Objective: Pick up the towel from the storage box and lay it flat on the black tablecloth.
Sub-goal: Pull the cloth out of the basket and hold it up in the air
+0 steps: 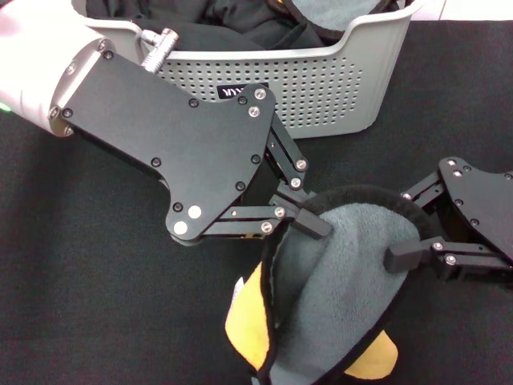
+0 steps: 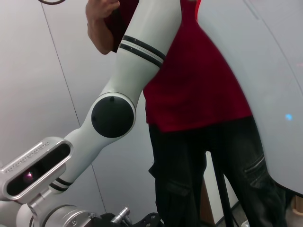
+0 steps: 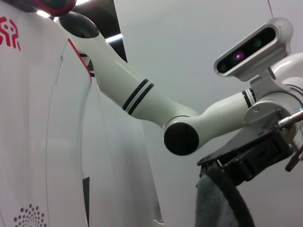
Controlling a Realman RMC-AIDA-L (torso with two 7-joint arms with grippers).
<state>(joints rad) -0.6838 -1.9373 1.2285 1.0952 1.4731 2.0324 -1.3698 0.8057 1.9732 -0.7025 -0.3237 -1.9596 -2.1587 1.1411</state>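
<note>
The towel [image 1: 345,281], grey fleece with black trim and a yellow-orange reverse showing at its lower folds, hangs bunched between both grippers above the black tablecloth [image 1: 96,289]. My left gripper [image 1: 303,218] is shut on the towel's upper left edge. My right gripper [image 1: 403,257] is closing on its right edge. The storage box [image 1: 321,80], a light grey holed basket with a black label, stands behind them at the far edge. The right wrist view shows the left gripper [image 3: 246,163] holding the towel [image 3: 215,203].
Plain black cloths [image 1: 232,24] and a grey fleece piece [image 1: 345,16] lie in the storage box. A person in a red shirt [image 2: 194,80] stands beyond the robot in the left wrist view. The tablecloth stretches to the left and right of the towel.
</note>
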